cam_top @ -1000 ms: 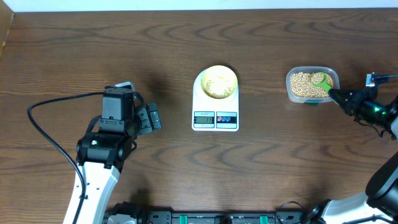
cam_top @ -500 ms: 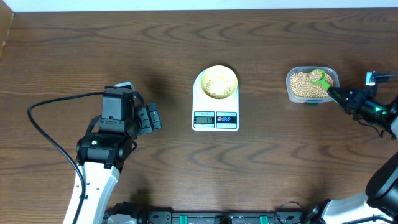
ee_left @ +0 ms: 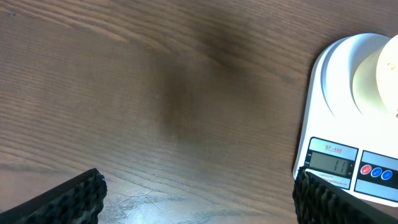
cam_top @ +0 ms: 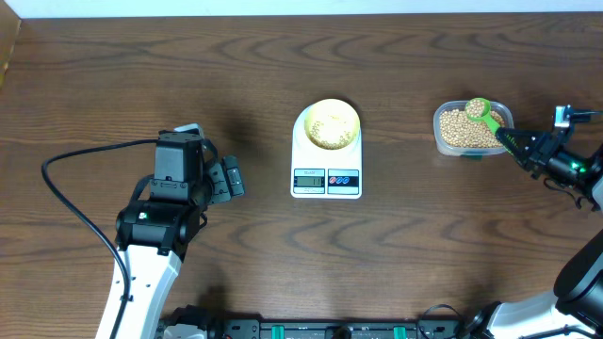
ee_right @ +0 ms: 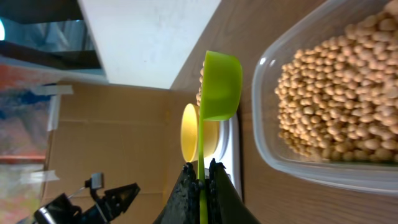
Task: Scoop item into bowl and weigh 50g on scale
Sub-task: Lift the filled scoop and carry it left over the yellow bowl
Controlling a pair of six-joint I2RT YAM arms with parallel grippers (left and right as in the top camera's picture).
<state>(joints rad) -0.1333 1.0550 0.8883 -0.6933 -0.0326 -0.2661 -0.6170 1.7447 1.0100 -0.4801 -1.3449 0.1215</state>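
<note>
Your right gripper has its fingers pressed together on the thin handle of a green scoop, which it holds over the far side of the clear plastic tub at the right of the wooden table. The scoop carries a small heap of tan beans, and many more of them fill the tub beneath it. From the right wrist camera, the scoop stands out beyond the closed gripper, with the tub and its beans to one side. The pale yellow bowl sits on the rear of the white scale at the table's centre, well apart from the tub, and it appears to hold some beans already. Your left gripper is held well up over bare wood to the left of the scale, its fingers spread wide and holding nothing, the scale and bowl just ahead of it.
</note>
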